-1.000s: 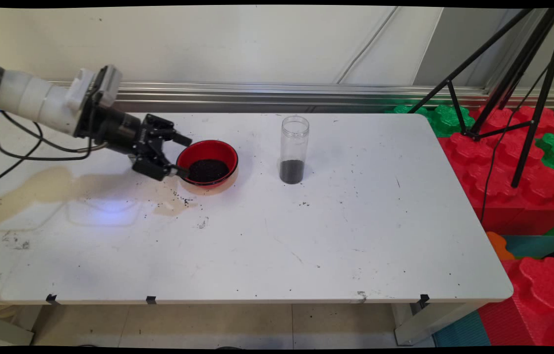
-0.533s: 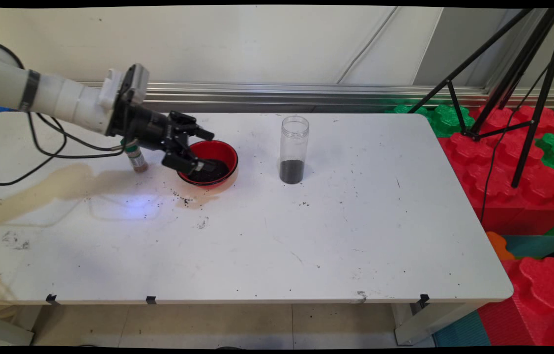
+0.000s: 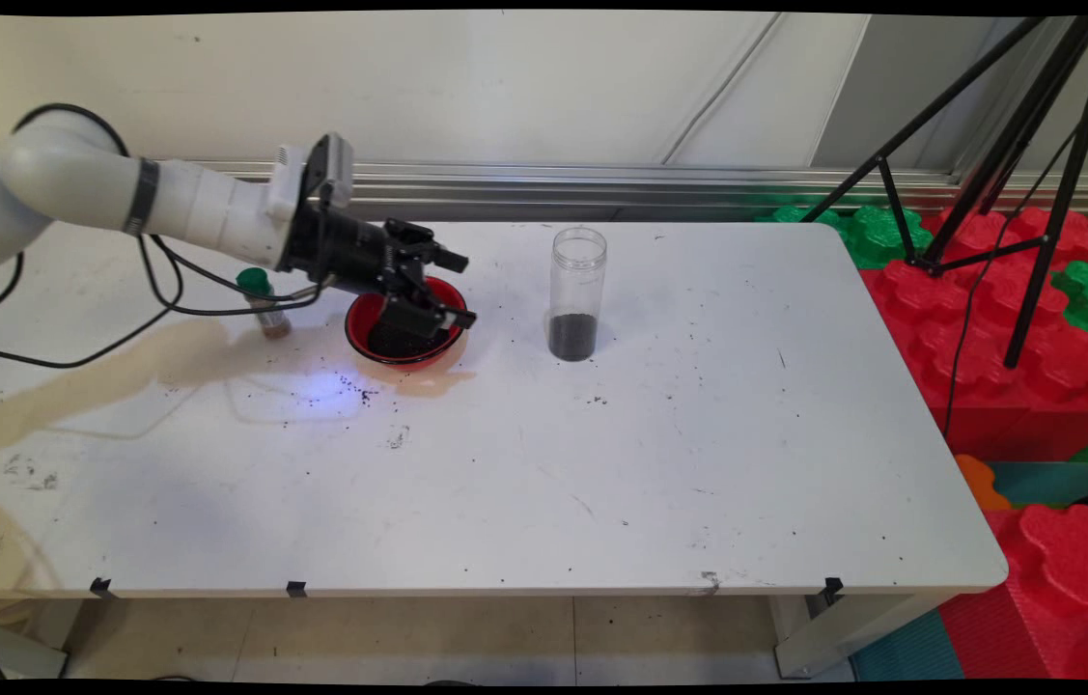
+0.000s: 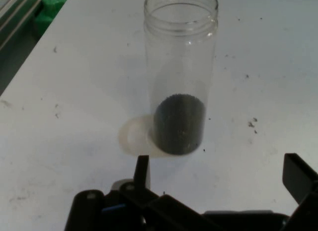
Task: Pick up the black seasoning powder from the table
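Hovering over the round red bowl (image 3: 405, 328) of dark grains, the black two-finger gripper (image 3: 462, 289) had its fingers spread apart, facing the clear open-topped plastic jar (image 4: 180, 77) standing upright just ahead, a small green-capped bottle (image 3: 262, 300) behind it.

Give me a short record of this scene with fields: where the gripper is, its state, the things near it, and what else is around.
gripper: open, above the red bowl
red bowl: on the white table, holds dark grains
clear jar: upright, no lid, dark grains at its bottom, to the picture's right of the bowl
small bottle: green cap, to the picture's left of the bowl
spill: scattered grains on the table
background: black tripod, red and green blocks
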You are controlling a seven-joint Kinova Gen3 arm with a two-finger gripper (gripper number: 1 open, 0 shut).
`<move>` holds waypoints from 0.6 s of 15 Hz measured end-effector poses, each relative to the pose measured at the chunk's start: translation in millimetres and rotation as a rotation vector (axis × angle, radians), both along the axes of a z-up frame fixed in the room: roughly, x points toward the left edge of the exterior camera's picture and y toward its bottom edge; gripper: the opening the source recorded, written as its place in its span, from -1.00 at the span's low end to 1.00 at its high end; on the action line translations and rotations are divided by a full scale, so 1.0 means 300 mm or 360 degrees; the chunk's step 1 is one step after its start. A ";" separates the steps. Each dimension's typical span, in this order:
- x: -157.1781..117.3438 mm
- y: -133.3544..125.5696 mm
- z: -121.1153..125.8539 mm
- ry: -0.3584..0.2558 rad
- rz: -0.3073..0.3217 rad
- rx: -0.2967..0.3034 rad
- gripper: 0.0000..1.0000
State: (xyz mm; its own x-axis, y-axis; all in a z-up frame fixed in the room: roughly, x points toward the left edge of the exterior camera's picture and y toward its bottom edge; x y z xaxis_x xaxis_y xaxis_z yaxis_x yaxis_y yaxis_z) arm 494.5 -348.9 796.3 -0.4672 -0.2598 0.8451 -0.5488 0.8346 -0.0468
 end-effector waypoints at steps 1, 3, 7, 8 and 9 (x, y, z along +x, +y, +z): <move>-0.016 -0.012 -0.013 0.0012 0.0000 -0.0005 1.00; -0.044 -0.030 -0.040 0.0035 -0.0004 -0.0015 1.00; -0.087 -0.056 -0.088 0.0077 -0.0016 -0.0038 1.00; -0.094 -0.060 -0.097 0.0084 -0.0018 -0.0042 1.00; -0.104 -0.066 -0.110 0.0093 -0.0020 -0.0050 1.00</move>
